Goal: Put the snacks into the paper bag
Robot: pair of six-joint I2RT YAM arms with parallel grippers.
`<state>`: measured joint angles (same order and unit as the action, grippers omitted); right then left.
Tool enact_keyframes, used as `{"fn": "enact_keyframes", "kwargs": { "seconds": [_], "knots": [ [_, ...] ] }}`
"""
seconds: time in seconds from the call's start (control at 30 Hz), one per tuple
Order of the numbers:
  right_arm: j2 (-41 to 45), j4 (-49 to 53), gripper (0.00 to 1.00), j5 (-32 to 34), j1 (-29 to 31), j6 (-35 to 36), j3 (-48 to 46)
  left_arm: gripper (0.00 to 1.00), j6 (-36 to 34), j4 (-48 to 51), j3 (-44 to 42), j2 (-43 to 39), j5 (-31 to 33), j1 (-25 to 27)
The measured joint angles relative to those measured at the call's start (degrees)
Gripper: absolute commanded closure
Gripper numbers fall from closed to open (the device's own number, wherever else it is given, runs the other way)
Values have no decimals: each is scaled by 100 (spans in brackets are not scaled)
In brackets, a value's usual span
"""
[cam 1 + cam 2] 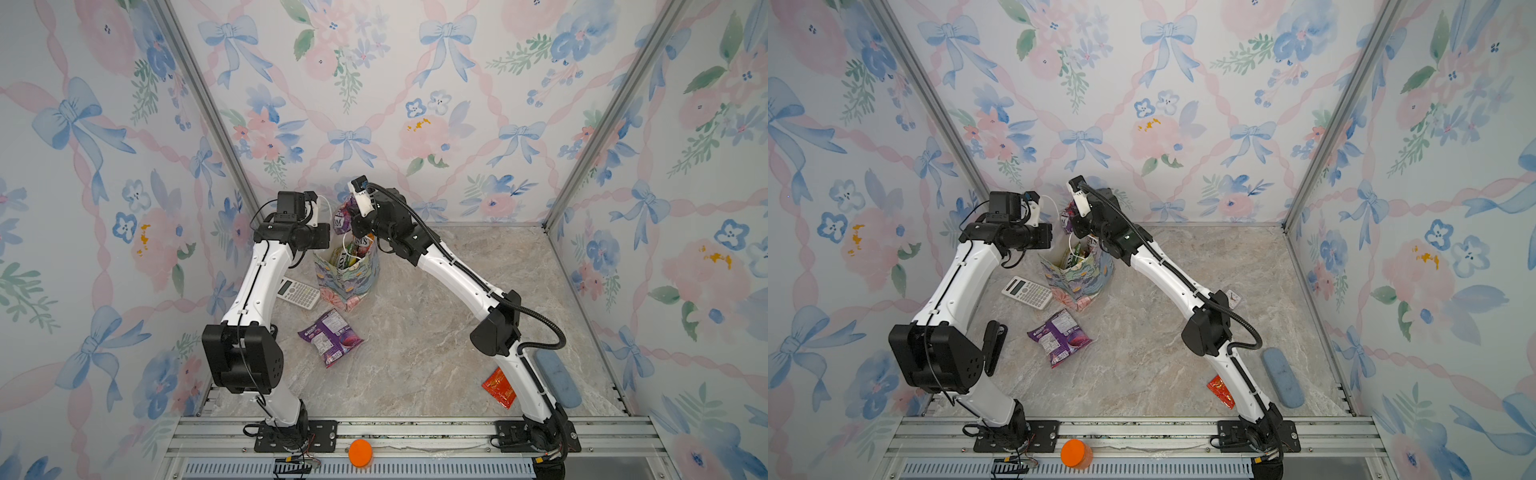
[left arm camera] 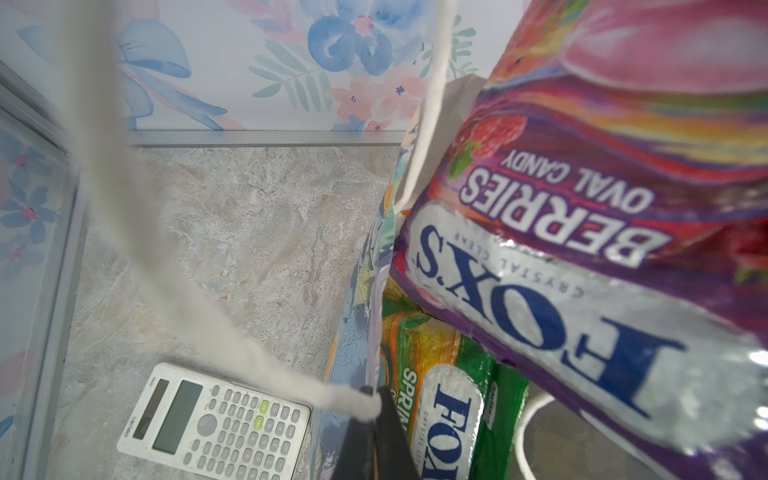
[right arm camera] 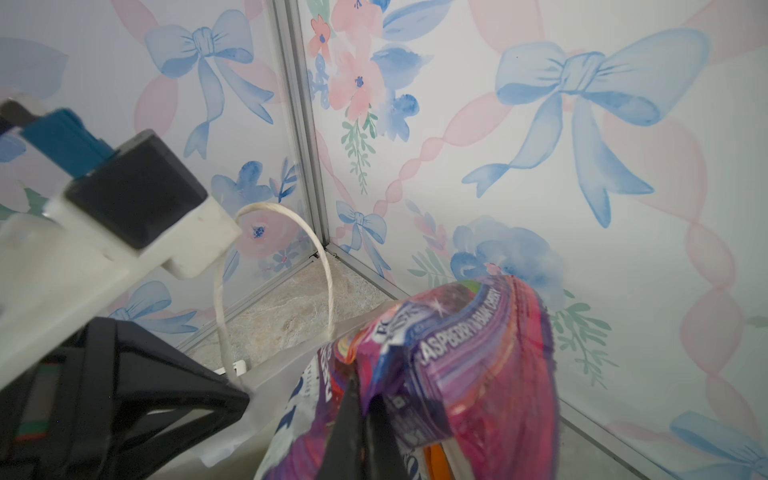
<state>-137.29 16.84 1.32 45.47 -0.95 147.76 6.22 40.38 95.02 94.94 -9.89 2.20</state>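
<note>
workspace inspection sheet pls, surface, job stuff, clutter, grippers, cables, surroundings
Surface: marble-look tabletop, pale and veined.
Job's things: paper bag upright, several packets inside; pink-purple Fox's packet held over its mouth; purple packet flat in front of the bag; red sachet by the right arm.
Clutter: calculator beside the bag; small clock; blue pad; orange cap on the front rail.
Grippers: left gripper shut on the bag's cord handle; right gripper shut on the Fox's packet.
Cables: black conduit along the right arm; loose wires at the left base.
Surroundings: floral walls, aluminium posts.
</note>
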Motion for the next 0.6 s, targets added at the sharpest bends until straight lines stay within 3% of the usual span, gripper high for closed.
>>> {"fn": "enact_keyframes", "kwargs": {
  "seconds": [0.33, 0.6],
  "knots": [
    [-11, -39, 100, -925, -109, 11, -17, 100, 2, 0, 0, 0, 0, 0],
    [315, -146, 100, -1211, -116, -59, -831, 100, 0, -4, 0, 2, 2, 0]
  ]
}}
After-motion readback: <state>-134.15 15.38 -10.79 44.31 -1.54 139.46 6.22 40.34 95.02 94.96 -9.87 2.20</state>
